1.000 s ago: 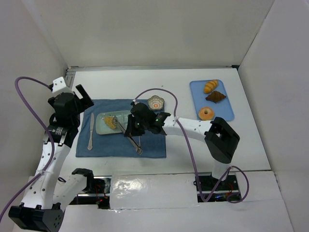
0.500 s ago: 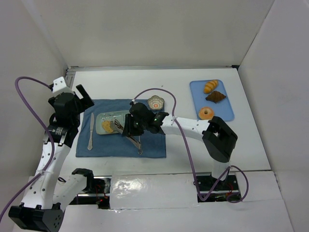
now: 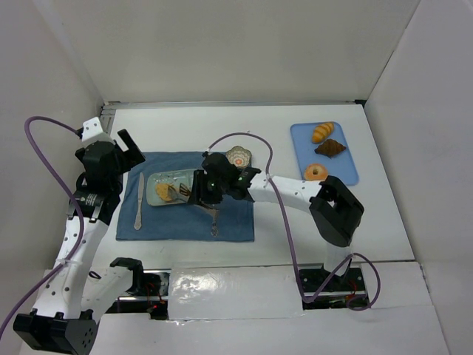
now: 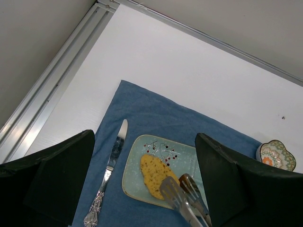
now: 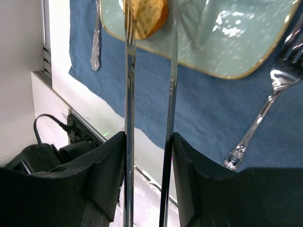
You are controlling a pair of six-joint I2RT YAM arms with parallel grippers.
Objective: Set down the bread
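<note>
Right gripper [image 5: 149, 142] clamps tongs [image 5: 171, 71], blades parted; left gripper [image 4: 144, 142] gapes empty. Bread [image 5: 146, 16] on plate [image 5: 236, 52]; a blade touching it could drag it off.

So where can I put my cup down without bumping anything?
Bare white table lies between the small dish and the blue tray, and along the far edge behind the blue mat. On the mat, a strip is free between knife and fork, nearer than the plate. The plate is crowded: bread, tongs, right gripper.
</note>
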